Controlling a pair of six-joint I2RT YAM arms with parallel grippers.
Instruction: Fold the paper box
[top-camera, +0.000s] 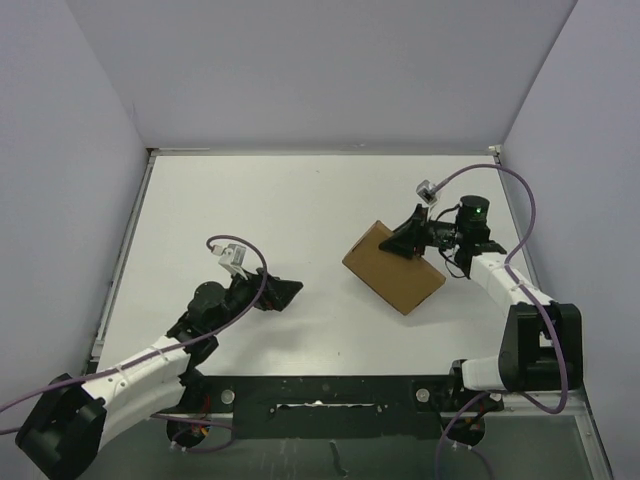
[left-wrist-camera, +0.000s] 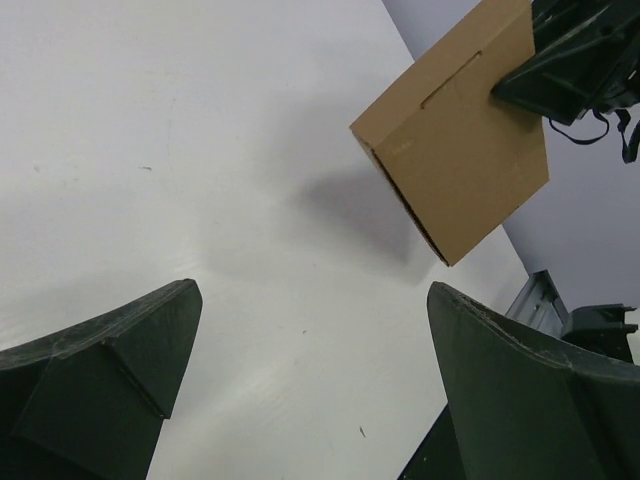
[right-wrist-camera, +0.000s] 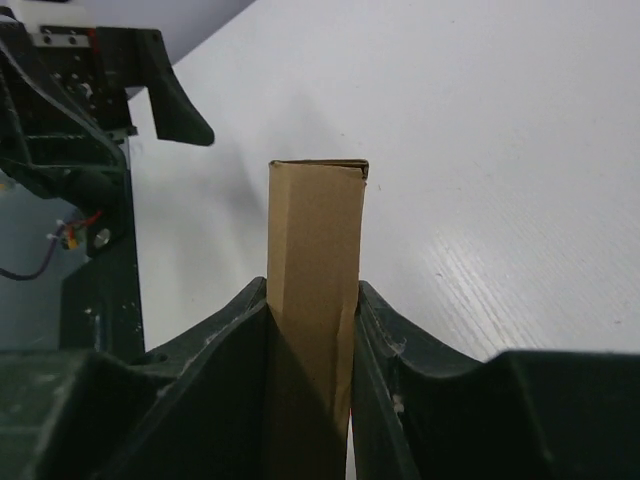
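Observation:
The paper box (top-camera: 392, 266) is a thin, closed brown cardboard rectangle right of the table's middle. My right gripper (top-camera: 412, 240) is shut on its far right edge, the fingers (right-wrist-camera: 230, 340) pressing both broad faces of the paper box (right-wrist-camera: 312, 250), seen edge-on in the right wrist view. In the left wrist view the paper box (left-wrist-camera: 460, 150) hangs tilted above its shadow, one corner pointing down, so it is held off the table. My left gripper (top-camera: 285, 291) stands open and apart from it to the left, with only bare table between its fingers (left-wrist-camera: 110, 360).
The white table (top-camera: 250, 210) is enclosed by pale walls on the left, back and right. A black rail (top-camera: 320, 395) with both arm bases runs along the near edge. Purple cables loop off each wrist.

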